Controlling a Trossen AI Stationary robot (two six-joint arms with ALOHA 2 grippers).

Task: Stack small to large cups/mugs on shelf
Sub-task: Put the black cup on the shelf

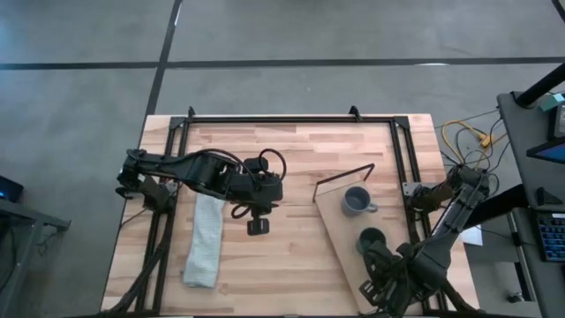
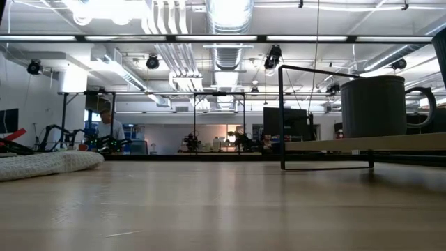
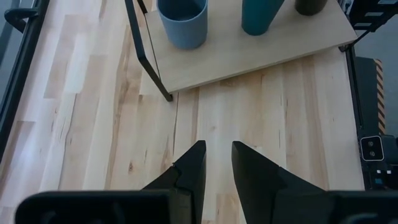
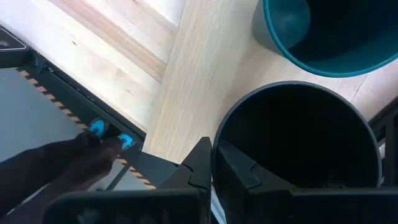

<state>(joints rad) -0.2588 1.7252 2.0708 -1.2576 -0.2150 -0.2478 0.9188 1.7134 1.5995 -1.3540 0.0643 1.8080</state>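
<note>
In the high view, the pale wood shelf (image 1: 340,231) lay slanted across the lower right of the tabletop (image 1: 291,155), its wire frame (image 1: 346,174) at the upper end. On it stood the blue-grey mug (image 1: 357,200) near the frame and, below it in the frame, the dark teal-green cup (image 1: 371,239). The black cup (image 4: 298,143) filled the lower right of the right wrist view, just beside the teal one on the shelf's end. So all three stood in a row by size, none nested; judged from that, the placing looked nearly finished.

The right gripper (image 4: 214,163) sat at the black cup's rim, one finger outside the wall and one seemingly inside, apparently pinching it; letting go seemed the only step left. The left gripper (image 3: 216,163) hovered over bare tabletop at centre, fingers slightly spread and empty, beside the grey folded cloth (image 1: 205,240).
</note>
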